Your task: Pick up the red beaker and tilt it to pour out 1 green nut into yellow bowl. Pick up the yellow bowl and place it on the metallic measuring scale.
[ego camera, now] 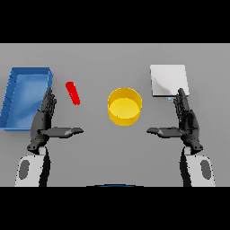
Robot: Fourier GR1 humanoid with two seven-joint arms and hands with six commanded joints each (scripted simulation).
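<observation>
Red beaker (72, 93) is standing upright on the grey table (115, 148), though from up here its top end seems to lean toward the far left and its lower end points toward the middle. We see it between the blue tray (13, 96) on the left and the yellow bowl (124, 106) in the centre, near the tray's right wall but not touching it. We can't make out any green nut, so no idea where that one sits.

The yellow bowl stands upright and open, pretty much dead centre, well apart from the beaker. Its inside looks plain yellow from up here.

Over on the right at the far side we've got the metallic measuring scale (168, 80) — a flat pale square with a small tab at its near edge. The bowl is near it but clearly off it, down and to the left.

Both hands are idle. Our left hand (43, 122) hovers just below the beaker, beside the tray's near corner, fingers straight and pointing away, thumb stuck out toward the middle — holding nothing. Our right hand (187, 120) mirrors it, fingers straight with the tips just at the scale's near edge, thumb out toward the bowl, also holding nothing.
</observation>
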